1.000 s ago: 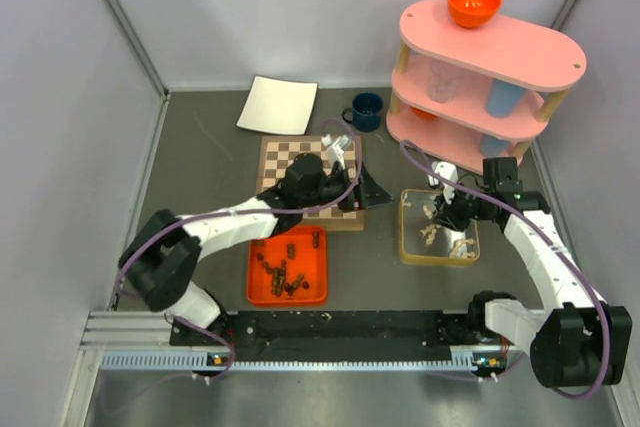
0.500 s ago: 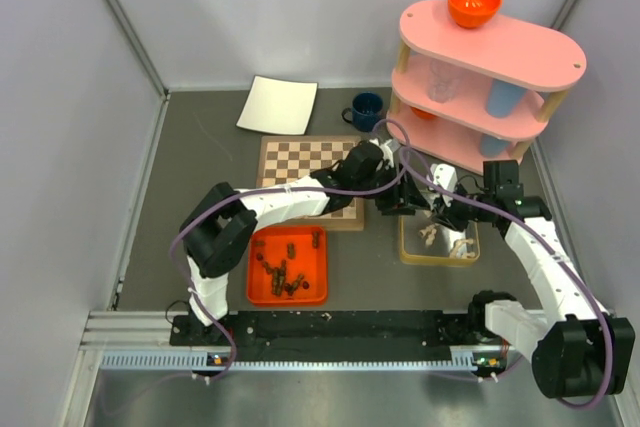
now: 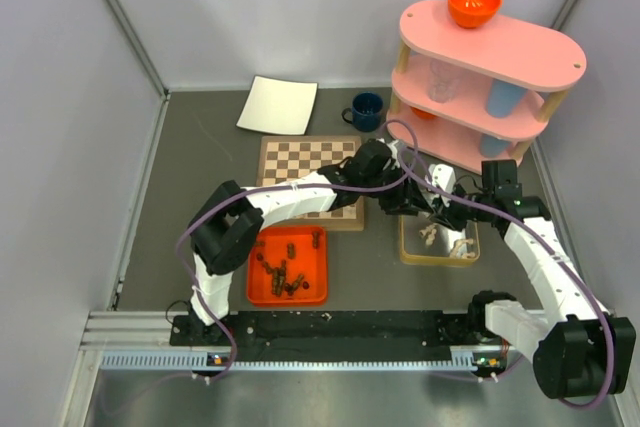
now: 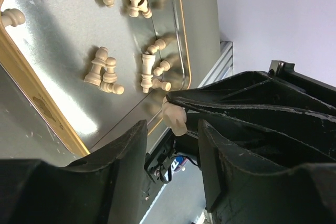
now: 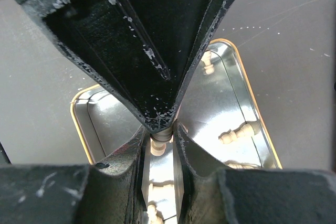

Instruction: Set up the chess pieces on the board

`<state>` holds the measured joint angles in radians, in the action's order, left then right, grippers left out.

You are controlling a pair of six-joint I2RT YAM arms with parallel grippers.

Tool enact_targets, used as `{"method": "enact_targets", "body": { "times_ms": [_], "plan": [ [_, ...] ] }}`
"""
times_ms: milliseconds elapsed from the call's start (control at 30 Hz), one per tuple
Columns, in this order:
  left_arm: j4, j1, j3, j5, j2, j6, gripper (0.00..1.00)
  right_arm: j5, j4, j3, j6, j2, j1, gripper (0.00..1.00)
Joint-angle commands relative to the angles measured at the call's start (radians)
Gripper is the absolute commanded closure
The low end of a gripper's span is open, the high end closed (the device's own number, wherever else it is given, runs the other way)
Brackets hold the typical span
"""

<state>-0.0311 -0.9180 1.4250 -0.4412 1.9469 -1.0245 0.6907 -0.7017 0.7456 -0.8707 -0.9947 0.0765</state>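
**A:** Where's the piece right now?

**B:** Up in the air above the metal tray (image 4: 58,40). One pale chess piece (image 4: 175,119) is pinched tight in my right hand (image 5: 160,135), and only its rounded end pokes out past the fingertips.

**A:** And your left hand?

**B:** My left hand (image 4: 171,129) is stretched across from the chessboard side, and its tips meet the right hand's. Its fingers are parted to a narrow gap, one on either side of that piece. I can't tell whether they touch it.

**A:** What's underneath?

**B:** More pale pieces (image 4: 105,72) lie in the tray, most of them tipped on their sides in small clusters.

**A:** And the board?

**B:** The chessboard (image 3: 295,159) sits flat on the grey surface (image 3: 200,197), just left of the metal tray. My left arm crosses over its middle. Just in front of the board, the dark pieces (image 3: 283,272) lie heaped in an orange tray (image 3: 312,287).
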Motion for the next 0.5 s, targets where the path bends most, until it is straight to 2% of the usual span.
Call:
{"method": "enact_targets", "body": {
  "times_ms": [0,300,467],
  "plan": [
    [0.01,-0.004,0.046,0.025,0.018,0.017,0.53,0.03,0.028,-0.009,-0.004,0.024,0.014,0.84],
    [0.005,-0.005,0.068,0.035,0.035,0.024,0.71,0.027,0.028,-0.012,-0.005,0.025,0.019,0.84],
    [0.016,-0.004,0.063,0.041,0.034,0.034,1.0,0.021,0.027,-0.015,-0.007,0.027,0.02,0.83]
  ]
}}
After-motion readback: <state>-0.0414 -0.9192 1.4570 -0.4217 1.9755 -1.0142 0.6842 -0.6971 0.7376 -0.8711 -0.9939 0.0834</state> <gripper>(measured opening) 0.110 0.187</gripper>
